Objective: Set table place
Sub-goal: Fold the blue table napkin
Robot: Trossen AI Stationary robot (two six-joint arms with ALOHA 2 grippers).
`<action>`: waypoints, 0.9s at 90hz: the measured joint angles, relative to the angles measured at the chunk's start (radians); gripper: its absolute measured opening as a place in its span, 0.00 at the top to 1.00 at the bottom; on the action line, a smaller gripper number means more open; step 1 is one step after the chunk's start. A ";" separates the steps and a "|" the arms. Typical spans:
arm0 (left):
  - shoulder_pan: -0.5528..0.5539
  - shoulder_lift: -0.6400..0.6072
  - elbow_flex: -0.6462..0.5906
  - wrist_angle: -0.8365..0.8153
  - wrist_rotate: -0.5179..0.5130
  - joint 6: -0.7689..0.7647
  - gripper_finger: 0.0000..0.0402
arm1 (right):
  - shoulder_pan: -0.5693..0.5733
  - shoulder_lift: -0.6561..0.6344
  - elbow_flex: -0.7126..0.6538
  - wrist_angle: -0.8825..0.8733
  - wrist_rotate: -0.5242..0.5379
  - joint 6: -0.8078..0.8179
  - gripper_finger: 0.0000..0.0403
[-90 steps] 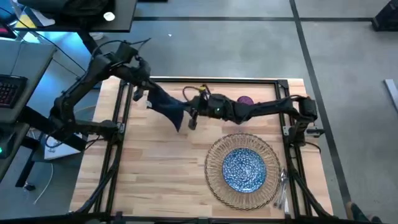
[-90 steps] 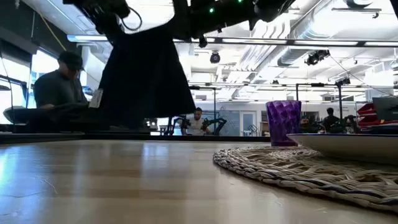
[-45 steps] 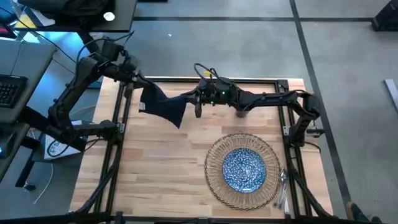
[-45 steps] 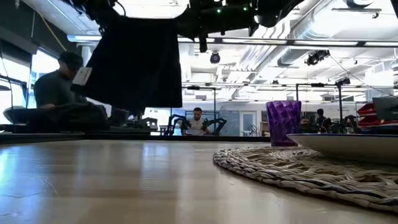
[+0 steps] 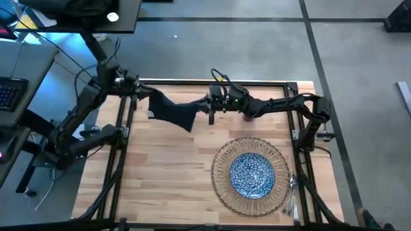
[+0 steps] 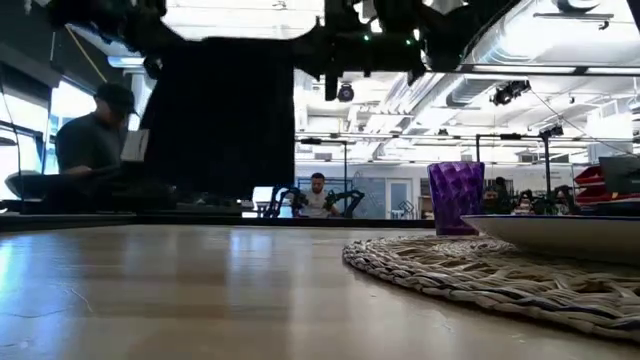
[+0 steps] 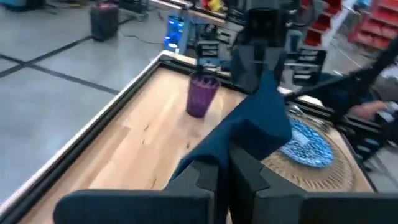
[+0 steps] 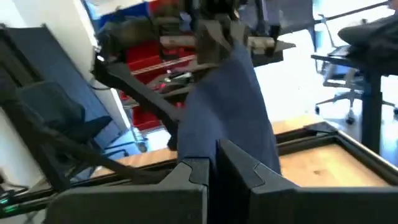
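The dark navy napkin (image 5: 174,110) hangs above the table's (image 5: 160,186) far left part, spread between both grippers; in the low view it is a dark sheet (image 6: 220,120) clear of the wood. My left gripper (image 5: 142,93) is shut on its left end, my right gripper (image 5: 210,110) on its right end. The blue speckled plate (image 5: 252,173) lies on the round wicker mat (image 5: 221,183) at the near right, and silver cutlery (image 5: 291,191) lies beside the mat. The purple cup (image 6: 457,197) stands near the far edge, under my right arm. My left gripper pinches the napkin's left top end (image 7: 231,144) between its two fingers, coming level from the table's left. The cloth runs away from the fingers toward the other gripper and hangs down, lifted clear of the table. My right gripper pinches the napkin's right top end (image 8: 214,135) between its two fingers, coming level from the table's right. The cloth hangs in soft folds below the held edge, with no part on the wood.
A black rail frame (image 5: 212,82) runs round the tabletop. Bare wood (image 5: 160,160) lies under and in front of the napkin, left of the mat. Beyond the far edge a person (image 6: 95,140) sits at a desk.
My right gripper has gone toward the table's far edge and a little to the right, and its arm now covers the cup in the high view. My left gripper has drawn slightly toward the left edge. The napkin has spread wider between them, and its top edge is now nearly level.
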 joint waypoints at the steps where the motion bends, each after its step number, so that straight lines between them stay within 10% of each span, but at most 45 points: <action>1: -0.004 -0.011 -0.014 0.011 -0.005 -0.010 1.00 | 0.000 0.000 -0.006 0.008 -0.003 0.001 1.00; 27: -0.165 -0.256 -0.336 0.405 -0.166 -0.289 1.00 | -0.008 0.000 -0.141 0.219 -0.055 0.063 1.00; 81: -0.552 -0.323 -0.542 0.562 -0.284 -0.203 1.00 | 0.035 0.000 -0.278 0.365 -0.057 0.025 1.00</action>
